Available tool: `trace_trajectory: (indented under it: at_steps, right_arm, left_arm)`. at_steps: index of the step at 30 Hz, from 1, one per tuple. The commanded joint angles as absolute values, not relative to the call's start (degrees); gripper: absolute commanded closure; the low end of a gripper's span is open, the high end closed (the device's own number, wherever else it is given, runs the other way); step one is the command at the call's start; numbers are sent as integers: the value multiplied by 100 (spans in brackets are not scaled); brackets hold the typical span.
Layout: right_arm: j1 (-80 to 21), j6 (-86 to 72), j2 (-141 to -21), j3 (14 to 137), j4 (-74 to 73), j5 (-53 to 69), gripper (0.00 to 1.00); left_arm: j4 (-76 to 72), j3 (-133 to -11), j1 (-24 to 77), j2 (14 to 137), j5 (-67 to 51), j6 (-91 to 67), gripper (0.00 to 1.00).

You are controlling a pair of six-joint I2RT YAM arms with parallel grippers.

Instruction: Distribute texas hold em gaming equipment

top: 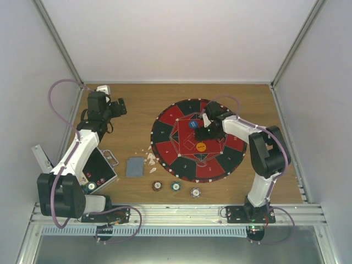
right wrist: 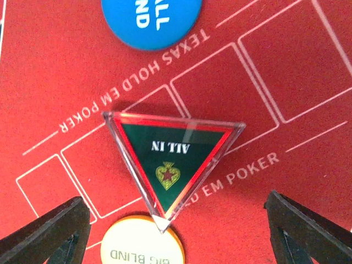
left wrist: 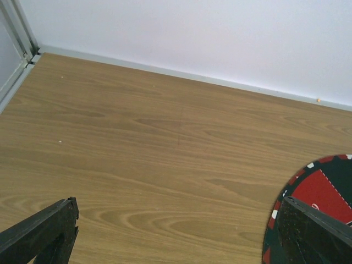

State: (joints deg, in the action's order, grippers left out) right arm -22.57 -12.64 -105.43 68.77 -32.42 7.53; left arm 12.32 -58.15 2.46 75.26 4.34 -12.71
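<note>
Red-and-black round mat carrying clear triangular ALL IN marker mid-frame, blue disc at top edge, right gripper spread wide flanking the marker's lower tip, left gripper spread over wooden tabletop.

The bench is a light brown wood-grain top, its wavy grain running left to right. Plain white panels close it in: a far wall, a left wall and a right wall. Slanting aluminium posts stand at the far left corner and the far right corner. A pale grey strip runs where the bench meets the far wall. Along the near edge lies a ribbed metal rail, with a dull grey surface nearer still. The light is soft and even.
</note>
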Motion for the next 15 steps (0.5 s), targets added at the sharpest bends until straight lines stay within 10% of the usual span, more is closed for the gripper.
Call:
trace_trajectory:
  at_steps: [1, 15]
  right_arm:
    - [-2460, -951, -10494, 6777, -3415, 639, 12]
    - [-2900, -983, -10421, 6387, -3725, 156, 26]
  left_arm:
    - [1149, -5745, 237, 7427, 515, -1371, 1]
    - [1153, -5695, 237, 7487, 561, -1456, 1]
